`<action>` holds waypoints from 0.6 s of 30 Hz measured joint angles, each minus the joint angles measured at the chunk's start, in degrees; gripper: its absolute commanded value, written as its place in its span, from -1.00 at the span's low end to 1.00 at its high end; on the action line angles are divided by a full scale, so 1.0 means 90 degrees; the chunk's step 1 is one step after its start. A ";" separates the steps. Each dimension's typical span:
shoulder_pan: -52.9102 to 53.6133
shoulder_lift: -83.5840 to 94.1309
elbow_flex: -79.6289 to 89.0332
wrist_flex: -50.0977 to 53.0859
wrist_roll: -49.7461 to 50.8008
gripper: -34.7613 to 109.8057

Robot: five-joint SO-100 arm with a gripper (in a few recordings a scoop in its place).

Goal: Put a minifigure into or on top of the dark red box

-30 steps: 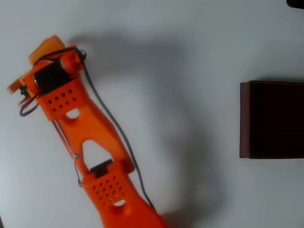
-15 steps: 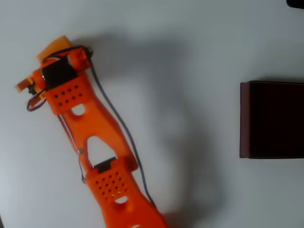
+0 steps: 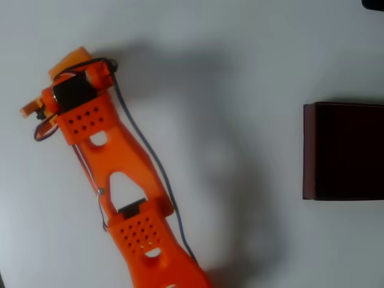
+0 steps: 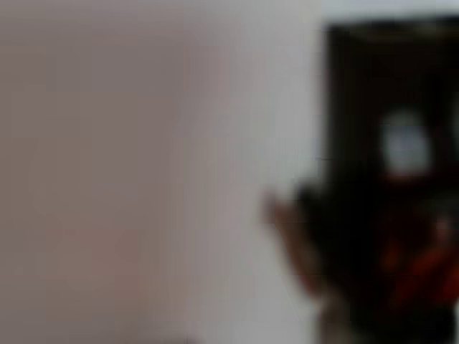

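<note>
The dark red box [image 3: 309, 150] lies at the right edge of the overhead view, its thin maroon wall facing left and its inside almost black. My orange arm reaches from the bottom middle up to the far left, ending in the gripper [image 3: 65, 71], well left of the box. The wrist motor covers the fingers from above. The wrist view is badly blurred: a dark mass [image 4: 391, 215] with a pale spot and reddish smears sits at its right, too unclear to name. The minifigure is hidden from view.
The white table [image 3: 228, 72] stretches between the arm and the box, crossed by the arm's soft shadow. A small dark object [image 3: 373, 4] pokes in at the top right corner. A thin cable [image 3: 150, 162] runs along the arm.
The gripper end of the arm shifted slightly right and down the picture over the first half second, then held still. The box has not moved.
</note>
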 measured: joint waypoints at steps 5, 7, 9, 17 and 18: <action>-0.0010 -0.0010 0.0088 0.0000 0.0020 -0.26; -0.0010 -0.0010 0.0088 0.0000 0.0039 -0.28; -0.0010 -0.0010 0.0088 0.0000 0.0039 -0.30; -0.0049 0.0000 0.0176 0.0000 0.0039 -0.33; -0.0059 0.0000 0.0176 0.0000 0.0039 -0.34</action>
